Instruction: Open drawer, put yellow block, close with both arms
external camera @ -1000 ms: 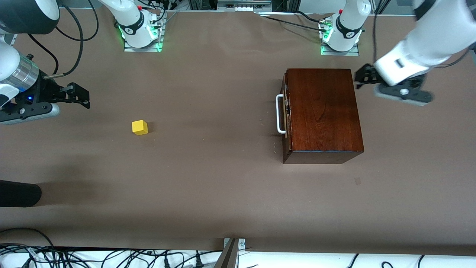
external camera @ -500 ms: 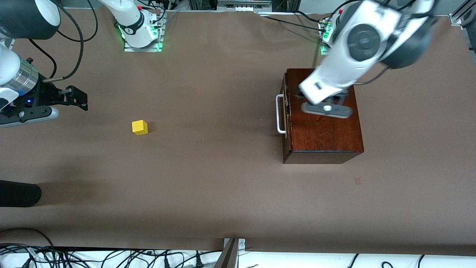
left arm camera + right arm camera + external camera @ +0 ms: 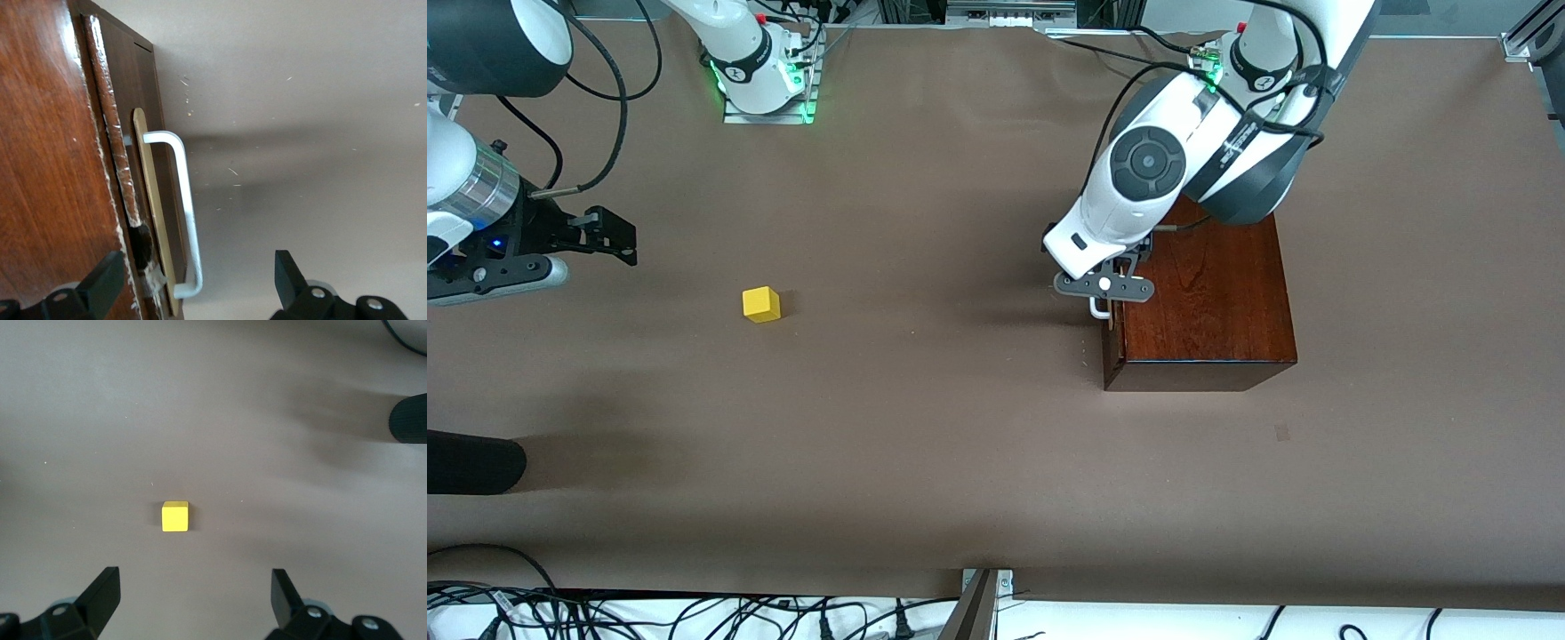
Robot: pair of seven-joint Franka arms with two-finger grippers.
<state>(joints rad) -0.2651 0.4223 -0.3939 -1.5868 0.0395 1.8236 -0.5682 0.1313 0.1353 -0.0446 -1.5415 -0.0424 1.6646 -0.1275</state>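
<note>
The glossy dark-wood box (image 3: 1209,302) stands toward the left arm's end of the table. Its drawer (image 3: 1108,356) is shut, and the white handle (image 3: 1100,308) faces the right arm's end. My left gripper (image 3: 1104,286) hangs over that handle. In the left wrist view the left gripper (image 3: 197,280) is open, one finger over the box top (image 3: 47,167) and one over the bare table, the handle (image 3: 183,213) between them and untouched. The yellow block (image 3: 761,304) lies on the table. My right gripper (image 3: 627,240) waits open beside it, and the right wrist view shows the block (image 3: 175,516) ahead of the right gripper (image 3: 193,593).
A black rounded object (image 3: 471,462) juts in at the right arm's end, nearer the front camera, and shows in the right wrist view too as the black object (image 3: 408,419). Cables (image 3: 694,613) run along the table's front edge. Both arm bases (image 3: 760,76) stand at the back.
My left arm has swung from beside the box, across its top, down to the drawer handle. The right gripper has barely shifted. Block and drawer are unmoved.
</note>
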